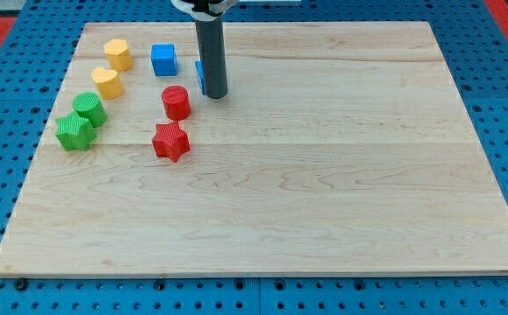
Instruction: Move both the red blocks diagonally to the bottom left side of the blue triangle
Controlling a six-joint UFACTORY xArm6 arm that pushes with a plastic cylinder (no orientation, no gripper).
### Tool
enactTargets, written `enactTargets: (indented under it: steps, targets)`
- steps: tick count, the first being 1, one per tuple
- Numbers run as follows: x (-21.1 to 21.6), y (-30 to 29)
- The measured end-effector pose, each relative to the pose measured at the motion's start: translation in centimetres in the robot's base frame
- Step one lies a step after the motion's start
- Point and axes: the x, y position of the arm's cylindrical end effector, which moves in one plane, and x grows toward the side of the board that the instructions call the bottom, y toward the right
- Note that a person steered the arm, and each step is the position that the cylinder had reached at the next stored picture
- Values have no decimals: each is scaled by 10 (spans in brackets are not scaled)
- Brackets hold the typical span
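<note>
Red cylinder (pixel 176 102) and red star (pixel 170 141) sit near each other toward the view's bottom left of the blue triangle (pixel 199 76), which is mostly hidden behind my tip (pixel 216 94), a bare rod with nothing to pinch, resting just right of the cylinder.

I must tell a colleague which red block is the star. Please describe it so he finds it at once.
Look at the wooden board, in its left half where the blocks gather. Two red blocks sit below the blue cube; the red star is the one nearer the view's bottom. Unlike the red cylinder above it, it has points.
</note>
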Motion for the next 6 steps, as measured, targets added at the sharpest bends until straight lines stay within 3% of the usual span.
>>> enactTargets:
  steps: [1,2,3,4,6]
  targets:
    - [4,8]
    - [53,33]
    - [65,-50]
    - [64,-77]
    - [14,-80]
